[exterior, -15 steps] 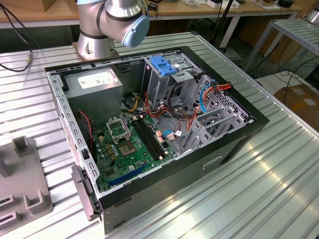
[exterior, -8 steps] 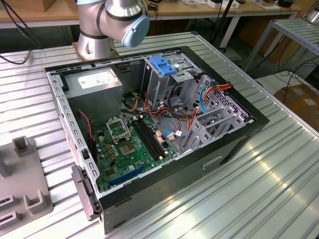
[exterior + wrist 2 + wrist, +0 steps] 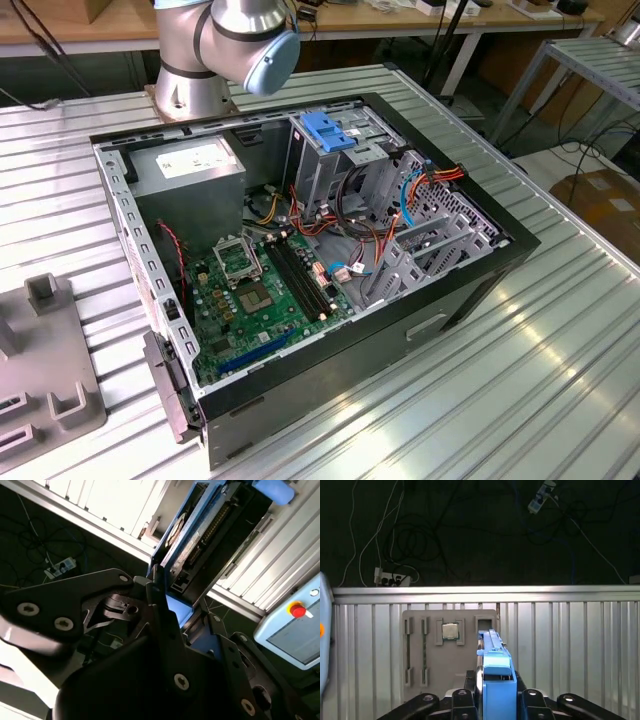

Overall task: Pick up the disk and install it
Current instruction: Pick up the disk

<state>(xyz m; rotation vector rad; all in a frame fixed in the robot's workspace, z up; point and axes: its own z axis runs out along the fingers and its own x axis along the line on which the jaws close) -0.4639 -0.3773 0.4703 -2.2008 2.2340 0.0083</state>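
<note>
Silver-grey tubular arm (image 3: 200,45) with pale blue round joint cap (image 3: 272,58), matte black hand (image 3: 182,607) of flat angular links, round silver screws (image 3: 27,609) at the pivots

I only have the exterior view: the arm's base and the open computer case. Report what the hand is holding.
Observer: The hand is shut on the disk, which it grips edge-on. This shows in both wrist views.
Operator: Tell me what lies beyond it.
Observer: In the first wrist view, the ribbed metal table, with the grey fixture tray right behind the disk.
Operator: Check that tray.
Observer: A square chip sits in one of its recesses.
</note>
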